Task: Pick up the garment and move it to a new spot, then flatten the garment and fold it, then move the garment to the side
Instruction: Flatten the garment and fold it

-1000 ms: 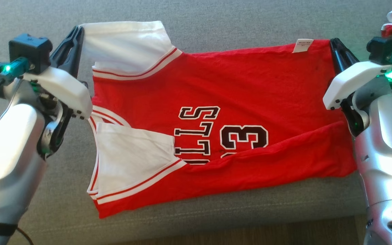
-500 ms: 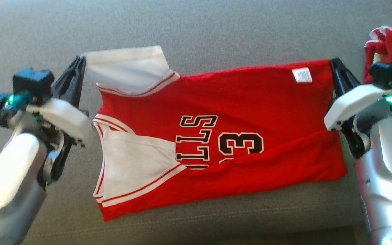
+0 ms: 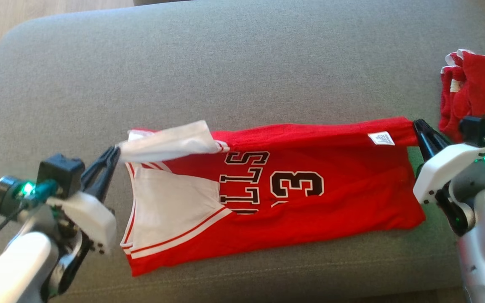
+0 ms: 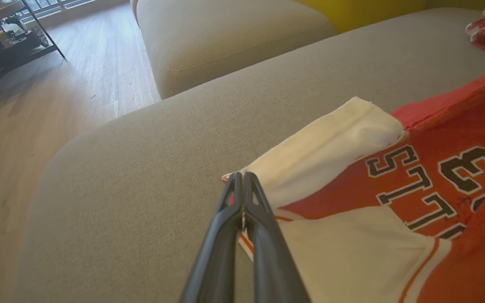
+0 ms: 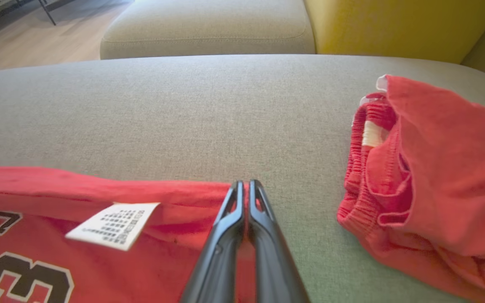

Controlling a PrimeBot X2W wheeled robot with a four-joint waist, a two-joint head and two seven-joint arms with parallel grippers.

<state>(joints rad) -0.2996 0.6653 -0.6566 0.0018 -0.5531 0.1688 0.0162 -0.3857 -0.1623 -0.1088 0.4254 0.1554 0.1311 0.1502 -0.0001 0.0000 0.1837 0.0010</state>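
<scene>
A red jersey (image 3: 293,210) with white shoulder panels and black lettering lies sideways on the grey sofa cushion (image 3: 225,75). Its far edge is lifted and folding toward me. My left gripper (image 3: 115,152) is shut on the white shoulder corner (image 4: 310,155), seen pinched at the fingertips in the left wrist view (image 4: 239,179). My right gripper (image 3: 417,126) is shut on the red hem corner beside a white care label (image 3: 380,138); the right wrist view shows its closed tips (image 5: 246,187) in the red cloth (image 5: 99,198).
A crumpled red garment (image 3: 474,92) lies at the cushion's far right, close to my right gripper (image 5: 427,176). Wood floor (image 4: 36,126) lies beyond the cushion's left end, and another cushion (image 4: 225,33) and a yellow surface (image 5: 394,25) stand behind.
Both grippers have drawn the jersey's far edge toward me, folding it over the lettering. The head camera has also shifted, showing more cushion beyond.
</scene>
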